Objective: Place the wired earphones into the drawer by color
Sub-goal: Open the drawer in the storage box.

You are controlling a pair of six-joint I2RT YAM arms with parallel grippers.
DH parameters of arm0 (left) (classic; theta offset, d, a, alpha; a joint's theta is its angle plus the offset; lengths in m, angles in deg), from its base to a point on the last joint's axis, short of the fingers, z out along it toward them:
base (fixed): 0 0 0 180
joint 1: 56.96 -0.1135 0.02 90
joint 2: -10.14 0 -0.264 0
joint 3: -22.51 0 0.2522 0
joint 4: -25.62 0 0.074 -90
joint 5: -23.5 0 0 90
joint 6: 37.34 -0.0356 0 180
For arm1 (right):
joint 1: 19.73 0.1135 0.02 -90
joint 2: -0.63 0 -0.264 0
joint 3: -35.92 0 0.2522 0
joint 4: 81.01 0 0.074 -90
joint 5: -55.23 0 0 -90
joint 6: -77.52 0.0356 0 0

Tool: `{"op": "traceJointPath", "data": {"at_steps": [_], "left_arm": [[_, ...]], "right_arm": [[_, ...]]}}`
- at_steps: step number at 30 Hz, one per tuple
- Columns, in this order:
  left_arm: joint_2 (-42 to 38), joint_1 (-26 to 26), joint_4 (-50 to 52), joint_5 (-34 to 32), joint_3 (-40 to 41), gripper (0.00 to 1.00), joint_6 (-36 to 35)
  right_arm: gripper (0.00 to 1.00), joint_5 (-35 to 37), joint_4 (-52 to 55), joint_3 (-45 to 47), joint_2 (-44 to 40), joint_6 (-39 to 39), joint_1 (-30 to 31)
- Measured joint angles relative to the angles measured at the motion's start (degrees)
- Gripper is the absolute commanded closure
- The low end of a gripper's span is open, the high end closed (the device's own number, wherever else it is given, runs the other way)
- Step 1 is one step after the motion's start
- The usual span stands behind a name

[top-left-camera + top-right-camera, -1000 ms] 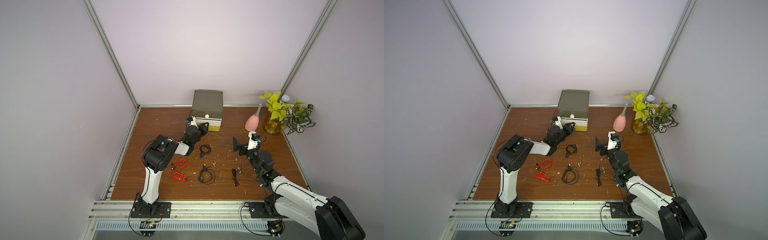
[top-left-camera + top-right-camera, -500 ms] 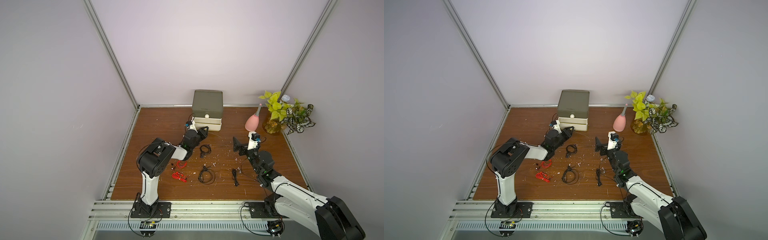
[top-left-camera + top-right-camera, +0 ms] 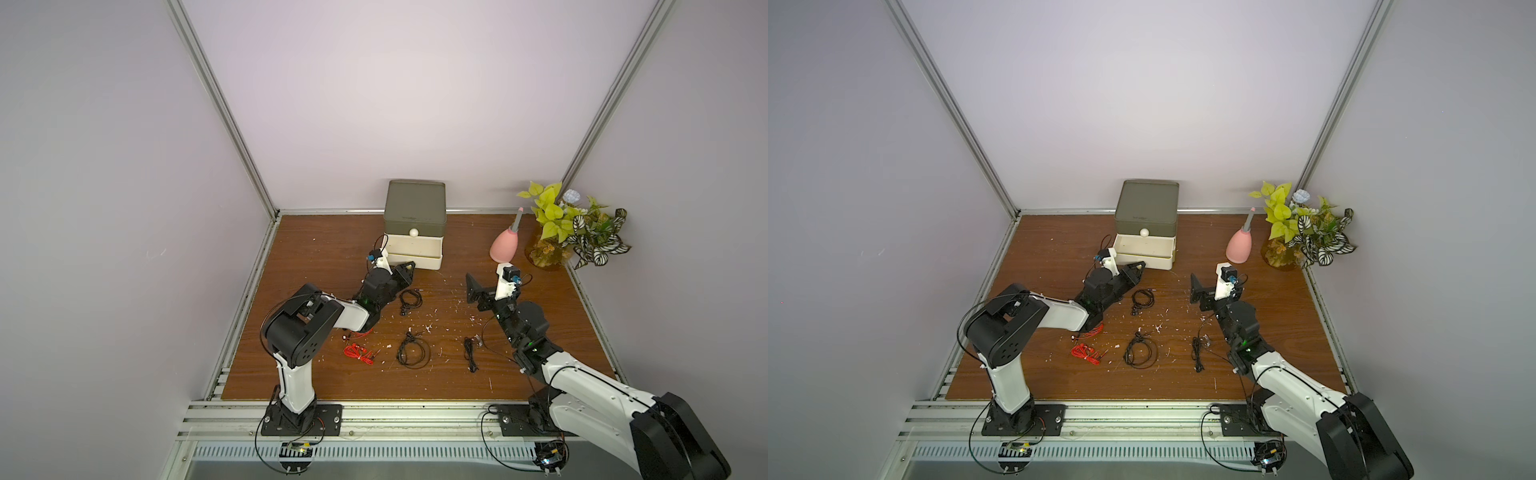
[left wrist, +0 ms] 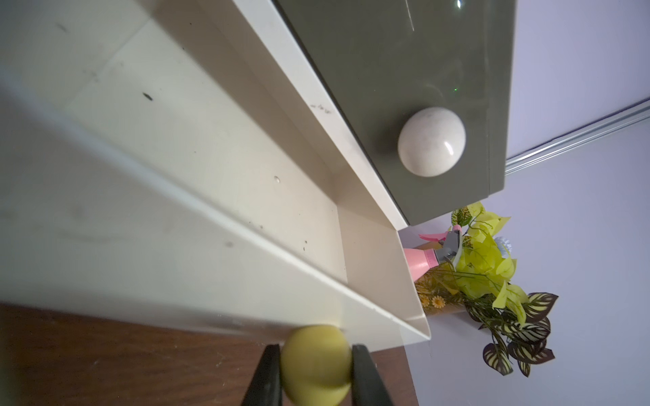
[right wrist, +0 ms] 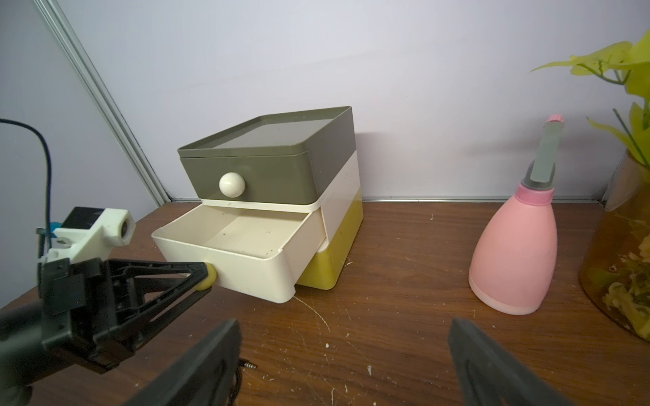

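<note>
Five wired earphone bundles point(image 3: 412, 353) lie on the wooden table point(image 3: 324, 249) in front of the drawer box point(image 3: 414, 208), all of them outside it. You have three black ones: a loose coil point(image 3: 410, 298) nearest the box front, a wider loop point(image 3: 1139, 353) farther out, and a narrow folded one point(image 3: 470, 353) equally far out, toward the right arm's side. Of the two red bundles, one point(image 3: 358, 352) lies just beside the wider loop, well out from the box, and the other point(image 3: 1091, 332) is partly hidden under the left forearm.

Your left gripper point(image 4: 315, 355) is clenched on the yellow knob point(image 4: 314, 365) of the cream middle drawer point(image 5: 225, 246), one finger pressed to each side of the ball. That drawer stands pulled out of the box, its front wall well ahead of the olive-grey top drawer point(image 5: 267, 175), which is closed and shows its white knob point(image 5: 231, 184). The yellow bottom drawer point(image 5: 334, 260) sits pushed in beneath.

Your right gripper point(image 5: 343, 321) hangs released, jaws spread wide over bare wood, in front of the box and to its right, facing it.

A pink spray bottle point(image 3: 505, 249) stands upright to the right of the box, with a potted plant point(image 3: 573, 224) beyond it in the corner. White crumbs point(image 3: 424, 328) speckle the table in front of the box
</note>
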Motion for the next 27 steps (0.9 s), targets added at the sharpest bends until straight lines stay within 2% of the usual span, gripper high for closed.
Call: {"op": "traceJointPath", "data": {"at_steps": [27], "left_arm": [[-7.2, 3.6, -2.3, -1.5, 9.6, 0.76, 0.1]], "right_arm": [[0.01, 0.0, 0.0, 0.0, 0.0, 0.0, 0.0]]}}
